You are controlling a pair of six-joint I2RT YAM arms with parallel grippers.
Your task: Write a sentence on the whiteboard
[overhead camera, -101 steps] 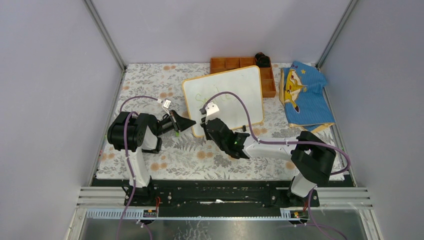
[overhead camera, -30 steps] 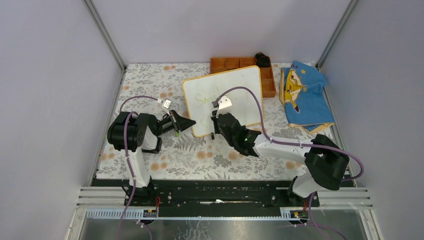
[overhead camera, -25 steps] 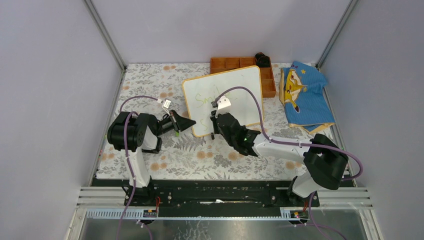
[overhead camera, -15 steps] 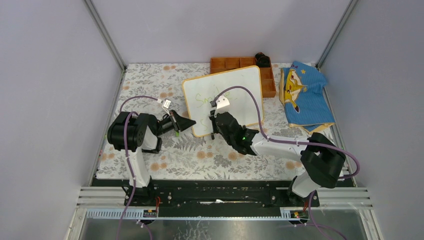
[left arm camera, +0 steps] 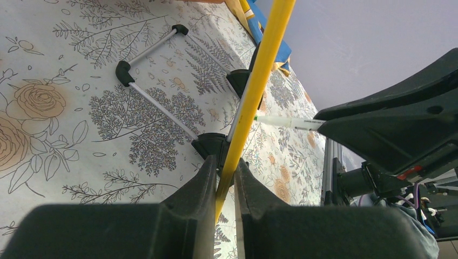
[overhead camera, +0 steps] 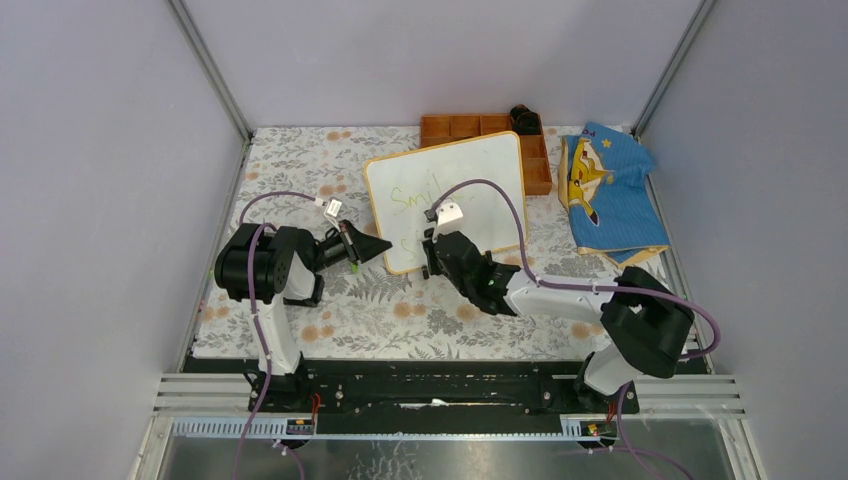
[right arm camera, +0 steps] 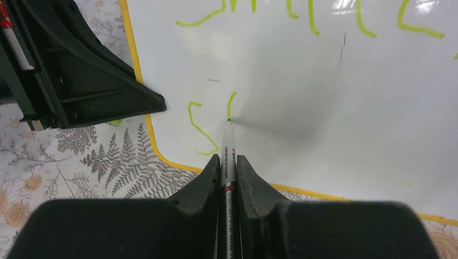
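The right gripper (right arm camera: 227, 161), clamped on a slim white marker (right arm camera: 229, 143), has moved right past the "S". The tip touches a new stroke of the yellow-green sentence (right arm camera: 311, 19) on the white, orange-framed whiteboard (right arm camera: 302, 81), mid-table. The left gripper (left arm camera: 224, 164) pinches the board's frame. A floral tablecloth (overhead camera: 380, 310) lies beneath, with grey walls (overhead camera: 440, 50) around.

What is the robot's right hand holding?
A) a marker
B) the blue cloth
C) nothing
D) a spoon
A: the right gripper is shut on a marker, and the marker's tip touches the whiteboard.
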